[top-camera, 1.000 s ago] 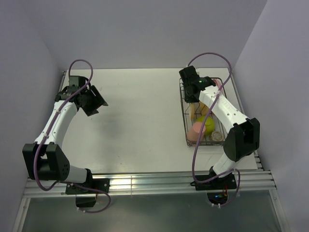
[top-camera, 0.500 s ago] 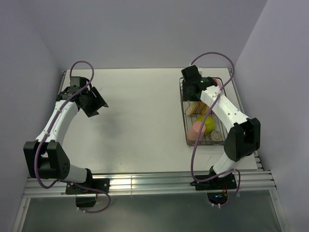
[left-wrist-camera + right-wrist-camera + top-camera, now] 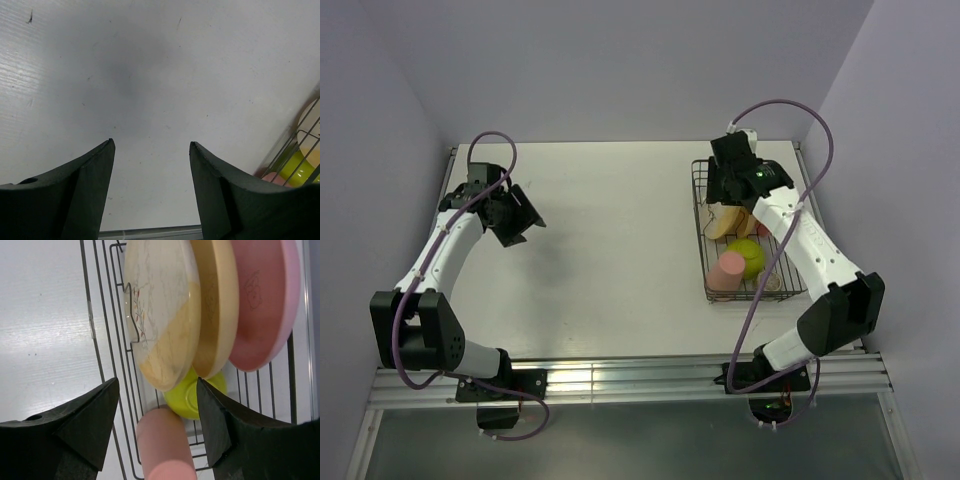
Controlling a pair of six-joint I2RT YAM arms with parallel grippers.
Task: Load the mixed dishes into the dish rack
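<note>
Cream-yellow plate [image 3: 160,315] w/ twig motif; orange plate [image 3: 216,305]; pink plate [image 3: 260,300]; lime-green bowl [image 3: 192,396]; pink cup [image 3: 162,445]; dark wire rack [image 3: 90,320].

The white table [image 3: 610,250] is matte, with faint dark specks and a soft grey shadow just ahead of the left gripper [image 3: 151,144]. The dish rack [image 3: 700,205] stands on it directly beneath the right gripper [image 3: 157,381], well off to the left gripper's right, where only a wire corner shows at that view's edge
</note>
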